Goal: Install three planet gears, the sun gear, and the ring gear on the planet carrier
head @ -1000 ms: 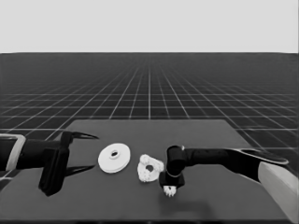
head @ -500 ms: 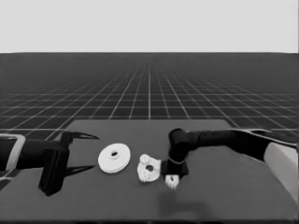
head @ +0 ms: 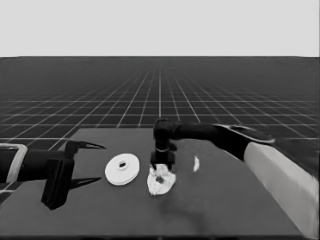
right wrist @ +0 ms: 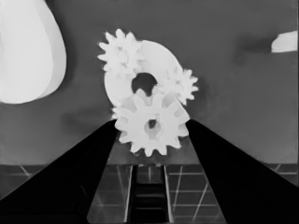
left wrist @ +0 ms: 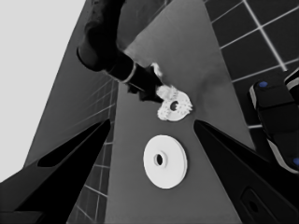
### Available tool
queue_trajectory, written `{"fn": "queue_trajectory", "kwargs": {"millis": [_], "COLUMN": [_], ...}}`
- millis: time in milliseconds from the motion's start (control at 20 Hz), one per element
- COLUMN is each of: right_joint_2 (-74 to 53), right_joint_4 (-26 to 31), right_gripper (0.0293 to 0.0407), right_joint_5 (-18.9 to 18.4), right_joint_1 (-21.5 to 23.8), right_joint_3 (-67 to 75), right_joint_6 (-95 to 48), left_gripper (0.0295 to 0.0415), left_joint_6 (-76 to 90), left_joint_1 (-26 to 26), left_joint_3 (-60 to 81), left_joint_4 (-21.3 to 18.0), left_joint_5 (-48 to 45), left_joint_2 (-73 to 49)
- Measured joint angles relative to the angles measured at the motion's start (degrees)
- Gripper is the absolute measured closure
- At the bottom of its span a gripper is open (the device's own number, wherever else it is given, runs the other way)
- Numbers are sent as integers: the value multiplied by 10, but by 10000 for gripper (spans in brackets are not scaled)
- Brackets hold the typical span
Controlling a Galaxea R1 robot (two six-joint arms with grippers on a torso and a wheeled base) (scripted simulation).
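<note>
Right pincer [head: 161, 172] hung over the smaller round part [head: 160, 184] at mid-worktop [head: 225, 210], fingers closed on a gear [right wrist: 150, 127] in the wrist view. Two gears [right wrist: 120, 52] already seated there, one spot seemingly open. Best lowered straight, teeth meshed with neighbours, bore kept over its post before release. Larger round part [head: 122, 170] lay just beside, untouched. Thin white piece [head: 196, 163] lay near. Left pincer [head: 82, 162] waited spread and empty at the left end.

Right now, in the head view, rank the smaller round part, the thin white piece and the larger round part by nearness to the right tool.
1. Smaller round part: directly under the right tool, gears on it.
2. Thin white piece: just off to the tool's right-arm side.
3. Larger round part: farthest, toward the parked left tool.
</note>
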Motion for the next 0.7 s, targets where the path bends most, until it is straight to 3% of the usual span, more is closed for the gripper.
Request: {"fn": "queue_trajectory", "kwargs": {"millis": [300, 450, 700], "right_joint_2": [30, 38, 41], "right_joint_4": [2, -52, -64], "right_gripper": [390, 390, 390], "right_joint_5": [4, 20, 25], "right_joint_1": [0, -56, -69], "right_joint_3": [-61, -93, -104], "right_joint_6": [-30, -50, -57], "left_gripper": [326, 326, 326], "left_joint_6": [0, 0, 0], "left_joint_1": [0, 0, 0], "left_joint_3": [0, 0, 0], "left_joint_4": [0, 0, 0], "left_joint_5": [0, 0, 0], "left_joint_2": [0, 0, 0]}}
